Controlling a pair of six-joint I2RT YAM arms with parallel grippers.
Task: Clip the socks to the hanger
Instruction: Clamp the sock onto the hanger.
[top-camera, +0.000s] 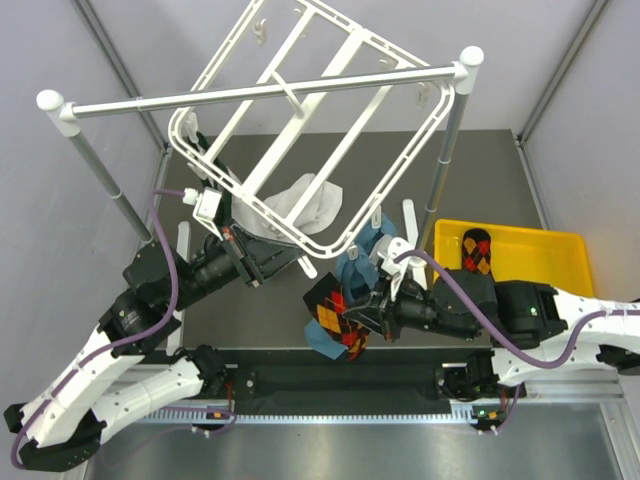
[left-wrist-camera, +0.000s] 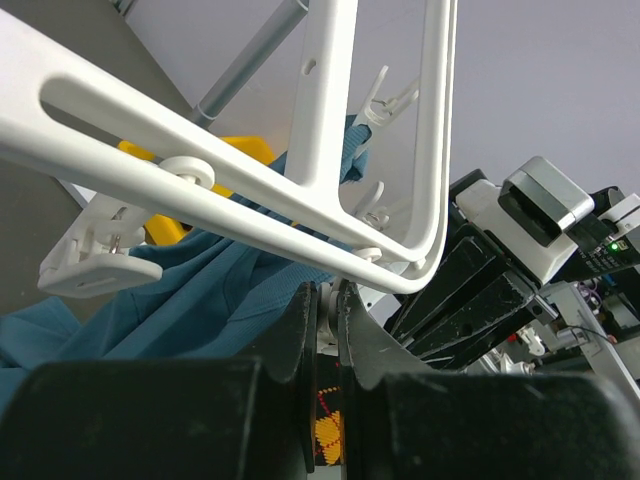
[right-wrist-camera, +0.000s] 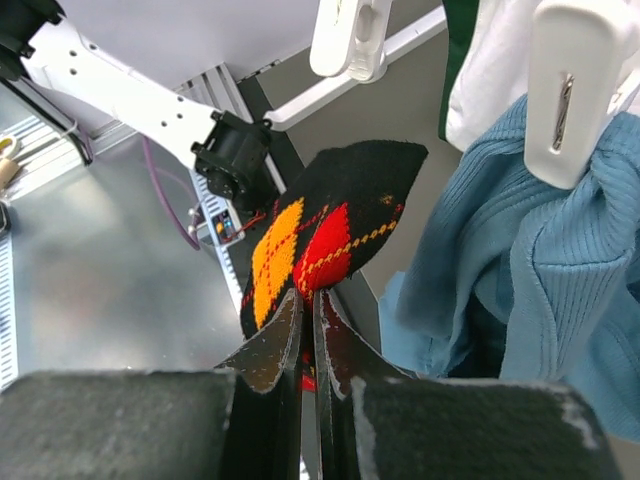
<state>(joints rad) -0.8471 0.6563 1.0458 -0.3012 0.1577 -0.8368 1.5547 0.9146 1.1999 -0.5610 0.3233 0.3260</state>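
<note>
White plastic fills the overhead view: the hanger (top-camera: 400, 172) hangs tilted from a silver rail (top-camera: 260, 92), with a teal cloth (top-camera: 365, 245) and a white cloth (top-camera: 300, 200) already on its clips. At the frame's 6 o'clock, we see the right gripper (top-camera: 368, 318) pinching one argyle sock (top-camera: 335, 312). The second sock (top-camera: 477, 252) lies in a yellow bin (top-camera: 540, 262) at 3 o'clock. From the left wrist, the left gripper (left-wrist-camera: 322, 300) is pressed together at the frame's near corner with a sliver of white between its fingers, apparently rim or clip; we cannot tell which. From the right wrist, the held sock rises toward 12 o'clock, near but apart from a spare clip (right-wrist-camera: 345, 40). We judge neither sock clipped yet; both remain to do.
</note>
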